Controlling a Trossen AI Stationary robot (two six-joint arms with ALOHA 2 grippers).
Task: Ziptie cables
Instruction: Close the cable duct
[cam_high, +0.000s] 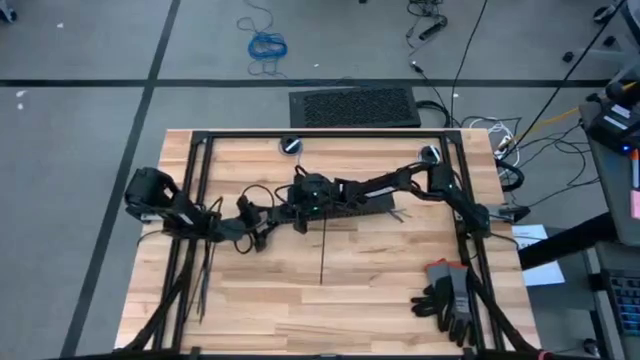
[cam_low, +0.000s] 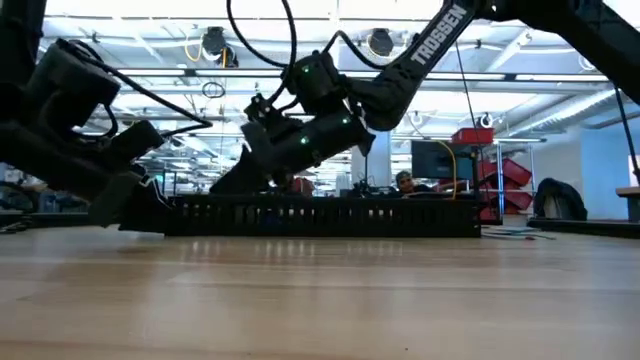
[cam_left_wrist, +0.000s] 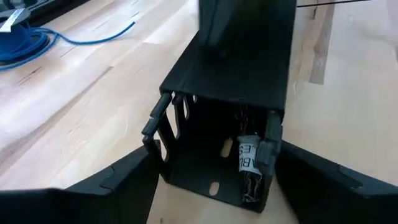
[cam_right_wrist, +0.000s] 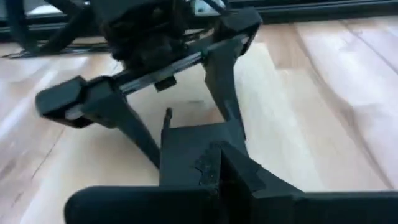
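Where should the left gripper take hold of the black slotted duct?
Grip the black slotted duct at its open end, across the two slotted side walls. Come in endwise, along its length: it lies flat on the table, and the left gripper has its open fingers either side of that end.

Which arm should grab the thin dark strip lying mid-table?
Right, probably. The right end effector hovers nearest the strip; the left end effector sits open around the end of the black duct.
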